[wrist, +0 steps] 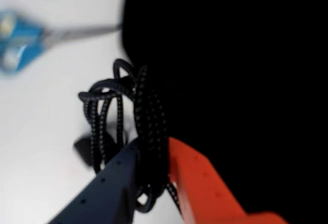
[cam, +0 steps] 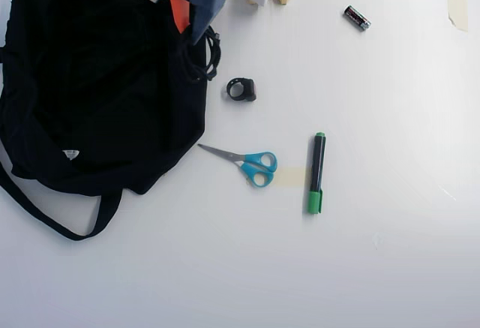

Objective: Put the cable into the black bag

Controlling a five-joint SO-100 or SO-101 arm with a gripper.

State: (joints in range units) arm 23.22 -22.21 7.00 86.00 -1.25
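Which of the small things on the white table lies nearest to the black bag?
The scissors: their blade tip almost meets the black bag. The ring-shaped clip, pen and battery lie farther right.

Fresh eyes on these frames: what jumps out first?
The big black bag fills the overhead view's upper left, strap trailing toward the bottom. At its right edge the hand is shut on the coiled cable. On the white table to the right lie blue-handled scissors and a green marker.

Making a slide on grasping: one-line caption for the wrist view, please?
Gripper shut on the coiled cable, held at the black bag's edge; blurred blue-handled scissors behind.
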